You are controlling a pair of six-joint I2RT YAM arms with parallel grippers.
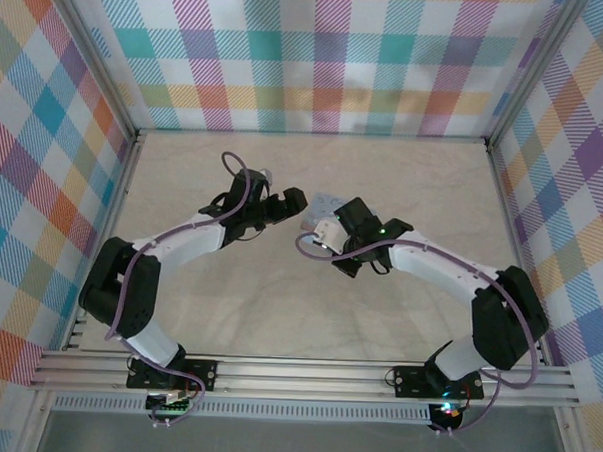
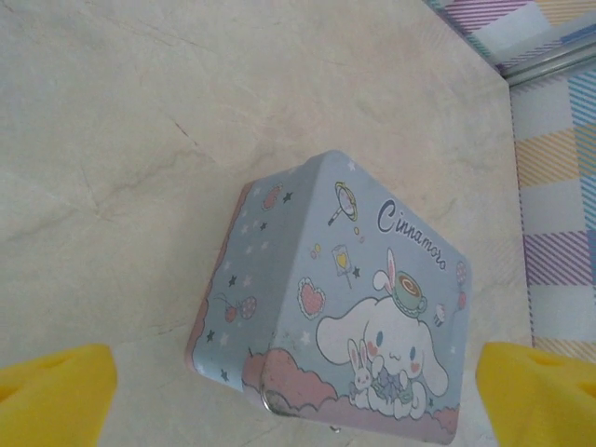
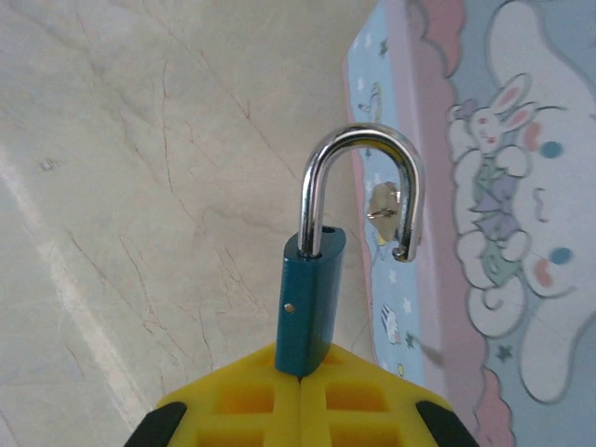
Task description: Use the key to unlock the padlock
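**Left.** In the overhead view the left arm (image 1: pixel 181 246) reaches inward across the marbled bench (image 1: pixel 308 316). The left jaws are released and spread wide. In the left wrist view the two yellow fingertips (image 2: pixel 51 400) sit at opposite lower corners and touch nothing.

**Centre.** The pale-blue tin (image 2: pixel 289 261) lies on the bench between and beyond those fingertips. Its lid faces up and bears a white cartoon dog (image 2: pixel 382 340) and a script name. A small metal loop (image 2: pixel 270 402) shows at its near edge. From overhead, a corner of the tin (image 1: pixel 326 200) shows between the two wrists.

**Right.** The right arm (image 1: pixel 440 267) reaches toward the tin from the other side. The right jaws are clenched on the padlock (image 3: pixel 312 298).

- **Body:** in the right wrist view the teal body stands upright, its lower end pinched between the yellow pads (image 3: pixel 247 377).
- **Shackle:** the silvery shackle (image 3: pixel 358 140) is open. Its left leg sits in the body and its right leg hangs free, just beside the tin's side wall.
- **Clasp:** a small metal clasp (image 3: pixel 382 209) on that wall appears through the shackle's arch. Whether the shackle touches it cannot be told.
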